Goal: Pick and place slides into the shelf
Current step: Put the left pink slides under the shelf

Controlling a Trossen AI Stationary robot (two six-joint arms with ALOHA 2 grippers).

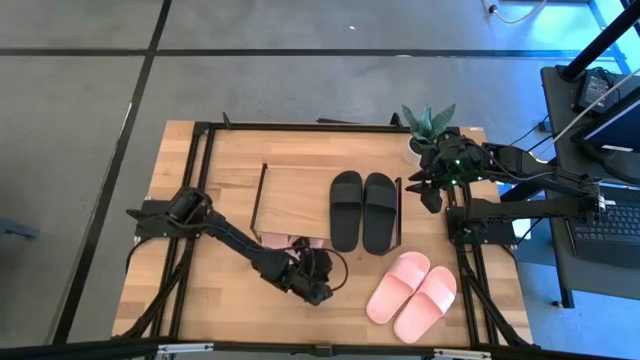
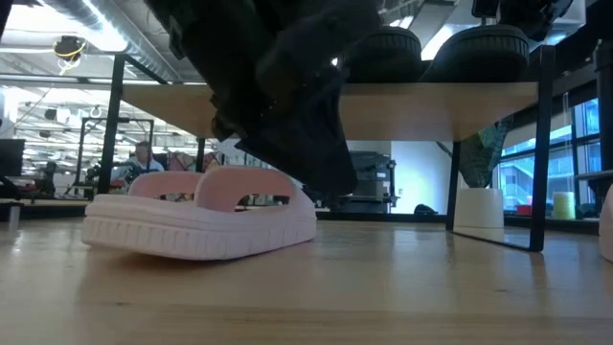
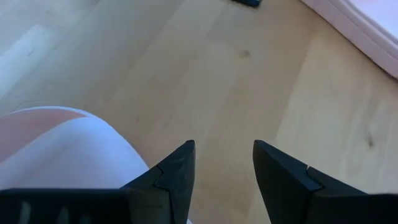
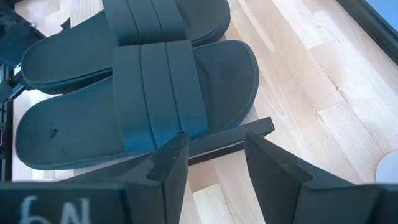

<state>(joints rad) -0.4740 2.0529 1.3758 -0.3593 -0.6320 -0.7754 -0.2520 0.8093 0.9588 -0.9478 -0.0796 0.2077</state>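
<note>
A black pair of slides [image 1: 362, 210] lies on the right part of the shelf's wood top [image 1: 295, 190]. A pink pair [image 1: 412, 295] lies on the table at the near right. Two more pink slides rest sole-down on the table by the shelf's near edge, partly hidden under my left arm in the high view. My left gripper [image 3: 224, 146] is open just beside one of these slides, with bare table between its fingers. My right gripper [image 4: 214, 137] hangs open by the shelf's right end, beside the black slides [image 4: 137, 93]. My left gripper stands slanting down with the outer side of one finger [image 3: 168, 174] right beside that pink slide's white sole edge [image 3: 118, 155]. Whether the finger touches it, I cannot tell. The slide lies on the table.
A potted plant [image 1: 428, 125] stands at the table's far right corner, behind my right arm. The shelf's thin black legs [image 2: 544, 144] stand on the table. Bare wood lies along the table's near edge and left of the shelf.
</note>
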